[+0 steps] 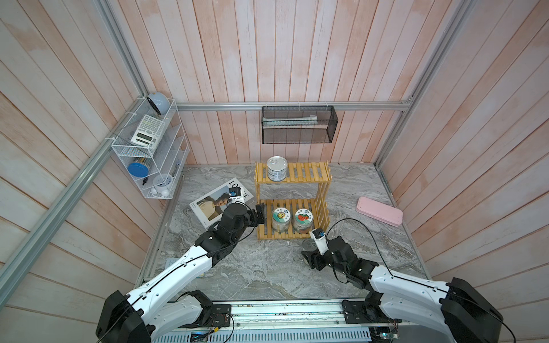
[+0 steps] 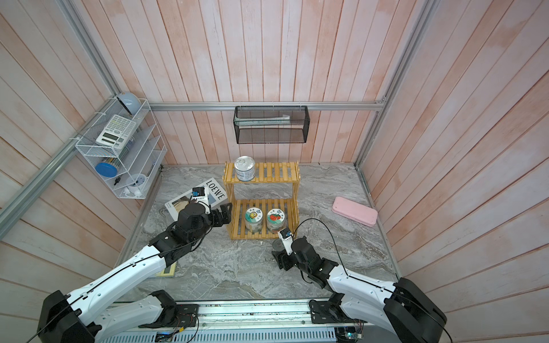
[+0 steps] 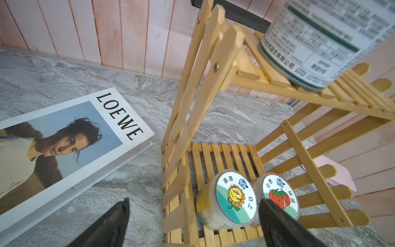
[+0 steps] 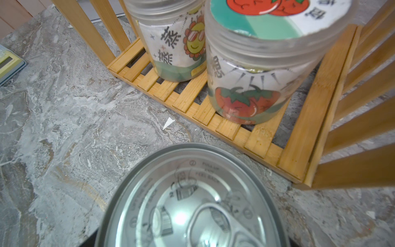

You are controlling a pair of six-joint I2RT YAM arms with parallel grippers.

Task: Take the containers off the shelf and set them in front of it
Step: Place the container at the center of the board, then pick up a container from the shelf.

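Sunflower jar [image 1: 281,219], tomato jar [image 1: 303,220] on shelf [image 1: 309,172] lower tier; white-blue tin [image 1: 277,168] on top tier. Left gripper [image 1: 259,214] jaws spread wide; right gripper [image 1: 308,253] clamps silver tin [image 4: 192,203] before shelf.

Lab test booth (aluminium frame [image 1: 222,106])

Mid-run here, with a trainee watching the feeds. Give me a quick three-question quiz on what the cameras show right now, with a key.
1. True or false: the left pincer is closed on the clear jar with the sunflower lid.
2. Which does the right pincer grip? A) white magazine B) silver pull-tab tin C) pink flat case
3. How many containers stand on the yellow slatted wooden shelf?
Key:
1. False. It is open, beside the shelf's lower tier.
2. B, in front of the shelf.
3. Three: the white-blue-labelled silver tin on the top tier, with the sunflower jar and the clear jar with the tomato lid below.
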